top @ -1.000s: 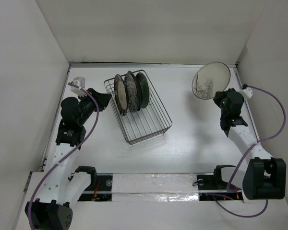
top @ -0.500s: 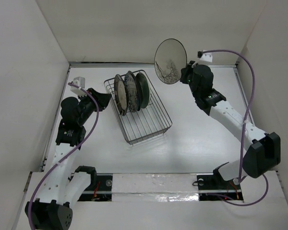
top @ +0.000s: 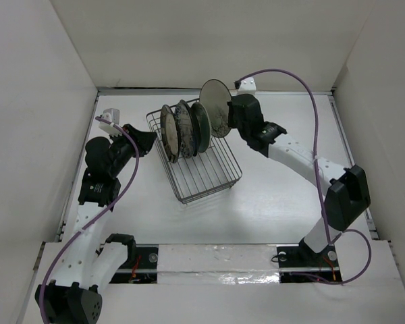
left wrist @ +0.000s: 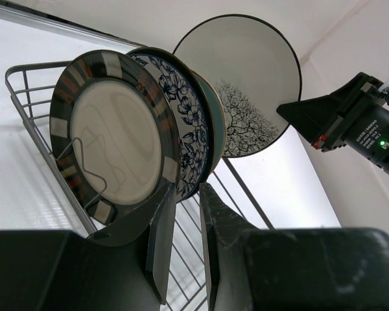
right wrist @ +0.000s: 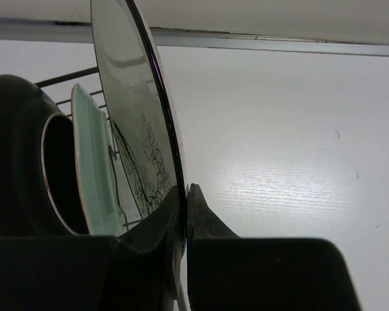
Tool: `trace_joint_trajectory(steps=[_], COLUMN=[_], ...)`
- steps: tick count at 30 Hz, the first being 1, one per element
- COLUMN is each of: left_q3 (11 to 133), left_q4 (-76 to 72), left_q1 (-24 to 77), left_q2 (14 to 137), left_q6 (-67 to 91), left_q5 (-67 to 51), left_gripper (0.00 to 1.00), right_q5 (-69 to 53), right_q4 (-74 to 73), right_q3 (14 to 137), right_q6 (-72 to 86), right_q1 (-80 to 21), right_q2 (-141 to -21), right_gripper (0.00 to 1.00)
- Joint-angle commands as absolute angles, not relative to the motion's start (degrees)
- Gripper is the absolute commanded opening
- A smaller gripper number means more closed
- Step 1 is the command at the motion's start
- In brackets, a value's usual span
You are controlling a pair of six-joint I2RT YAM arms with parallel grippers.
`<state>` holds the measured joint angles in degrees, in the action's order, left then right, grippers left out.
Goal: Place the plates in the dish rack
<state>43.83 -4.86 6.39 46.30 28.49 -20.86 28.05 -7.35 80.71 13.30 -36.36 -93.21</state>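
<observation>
- Dark metal wire dish rack on the white worktop.
- Left hand, narrowly parted and empty, just left of it.
- Three round ceramic plates upright in its far end.
- Right hand pinches a cream branch-patterned plate just beside them.

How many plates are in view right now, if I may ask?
4. Three stand in the dish rack: brown-rimmed cream, blue floral, pale teal. The right tool holds the branch-motif plate beside them. Another may be hidden.

Seemingly cream plate, black branch motif
</observation>
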Motion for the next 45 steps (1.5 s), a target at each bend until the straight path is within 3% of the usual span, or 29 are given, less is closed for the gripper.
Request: trace_joint_trajectory(steps=[1, 26, 30, 34, 40, 45], left_q3=[44.5, 44.6, 44.1, 44.6, 44.3, 43.9], left_q4=[-7.1, -6.6, -7.3, -6.8, -7.3, -8.2], left_q1=[6.7, 6.7, 6.7, 6.7, 6.7, 6.7], left_q2=[46.1, 45.3, 45.5, 45.9, 45.4, 45.5], left_q6=[27.9, 27.6, 28.1, 27.9, 28.0, 28.0], left_q5=[-21.9, -20.7, -22.1, -21.3, -21.5, -23.5], left_gripper=[0.19, 0.19, 0.19, 0.19, 0.19, 0.21], right_q5=[32.2, 46.2, 46.7, 47.4, 45.6, 43.4], right_q4=[-1.5, -8.9, -9.0, -7.6, -4.5, 2.3], right_q3=[87.7, 96.7, 95.9, 94.3, 89.3, 79.2], right_q6=[12.5, 8.4, 10.1, 10.4, 11.8, 11.6], right_q1=[-37.6, -47.9, -47.9, -47.9, -47.9, -47.4], right_q2=[-93.0, -108.1, -107.8, -105.5, -97.9, -88.5], right_gripper=[0.0, 0.0, 0.14, 0.45, 0.59, 0.61])
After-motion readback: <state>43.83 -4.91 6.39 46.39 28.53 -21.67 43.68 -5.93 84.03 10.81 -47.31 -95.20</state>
